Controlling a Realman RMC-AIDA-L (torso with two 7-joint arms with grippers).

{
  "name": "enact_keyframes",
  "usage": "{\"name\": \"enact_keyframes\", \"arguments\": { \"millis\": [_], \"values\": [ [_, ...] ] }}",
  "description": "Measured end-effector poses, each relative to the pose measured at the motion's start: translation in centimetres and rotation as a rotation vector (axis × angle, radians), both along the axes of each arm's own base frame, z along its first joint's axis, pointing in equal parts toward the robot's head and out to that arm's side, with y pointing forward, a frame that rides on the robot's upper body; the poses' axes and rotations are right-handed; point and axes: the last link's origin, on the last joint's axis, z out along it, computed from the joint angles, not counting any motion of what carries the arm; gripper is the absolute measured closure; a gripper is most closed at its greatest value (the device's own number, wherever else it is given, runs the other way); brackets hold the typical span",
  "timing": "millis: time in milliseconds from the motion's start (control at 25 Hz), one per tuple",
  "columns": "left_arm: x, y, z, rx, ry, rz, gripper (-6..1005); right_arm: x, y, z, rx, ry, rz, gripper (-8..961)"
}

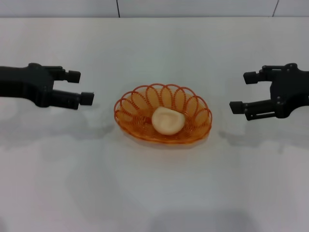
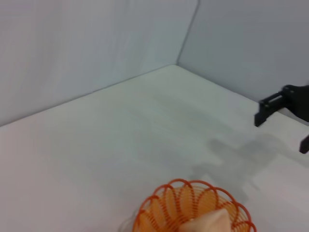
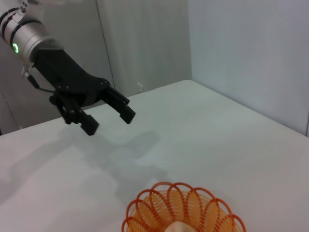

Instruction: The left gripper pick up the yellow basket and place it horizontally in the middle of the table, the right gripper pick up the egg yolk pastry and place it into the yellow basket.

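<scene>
The yellow basket (image 1: 163,119), an oval orange wire basket, lies lengthwise across the middle of the white table (image 1: 154,183). The cream egg yolk pastry (image 1: 168,121) sits inside it. My left gripper (image 1: 80,88) is open and empty, hovering left of the basket. My right gripper (image 1: 244,92) is open and empty, hovering right of it. The basket also shows in the left wrist view (image 2: 166,208) with the pastry (image 2: 207,223), and in the right wrist view (image 3: 159,208). The left gripper shows in the right wrist view (image 3: 109,119), the right gripper in the left wrist view (image 2: 282,125).
A grey-white wall (image 1: 154,7) runs along the table's far edge. The wrist views show wall panels (image 2: 72,43) meeting at a corner behind the table.
</scene>
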Motion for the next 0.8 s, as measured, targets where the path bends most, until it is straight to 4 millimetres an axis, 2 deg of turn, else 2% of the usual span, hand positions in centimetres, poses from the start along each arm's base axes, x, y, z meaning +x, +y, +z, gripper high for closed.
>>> {"name": "enact_keyframes", "arguments": {
  "millis": [800],
  "values": [
    [0.36,-0.41,-0.35,-0.026,-0.015,-0.027,105,-0.29,-0.09,-0.06,-0.005,0.001,0.023,93]
  ]
}}
